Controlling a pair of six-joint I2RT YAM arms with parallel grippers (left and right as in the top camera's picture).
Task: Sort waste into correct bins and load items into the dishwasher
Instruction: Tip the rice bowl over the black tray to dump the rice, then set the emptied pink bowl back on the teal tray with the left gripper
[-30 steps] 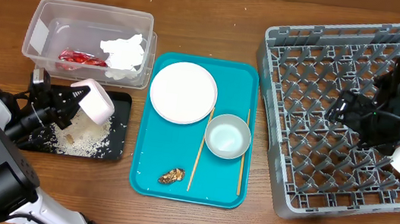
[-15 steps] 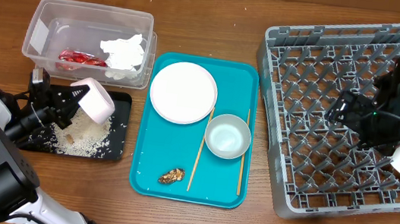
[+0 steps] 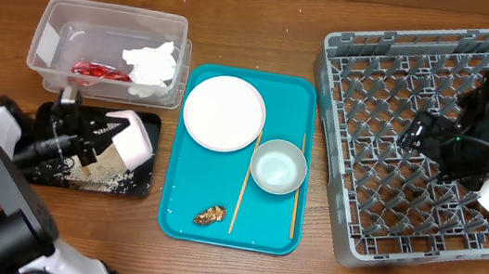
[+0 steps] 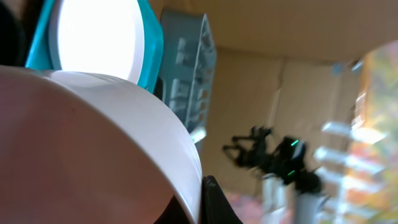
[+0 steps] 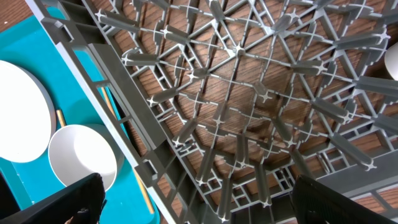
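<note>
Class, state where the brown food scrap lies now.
Overhead view: the brown food scrap lies on the teal tray, near its lower-left corner, just left of the left chopstick.

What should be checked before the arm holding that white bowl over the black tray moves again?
1. Grip of left gripper on white bowl: ok, shut on it.
2. Bowl fully emptied: cannot tell, its inside is hidden.
3. Rice lying inside black tray: ok.
4. The right gripper open and empty: ok.
5. Free grid in dish rack beneath it: ok.
6. Teal tray cleared: not ok; plate, small bowl, chopsticks and brown scrap lie on it.
</note>
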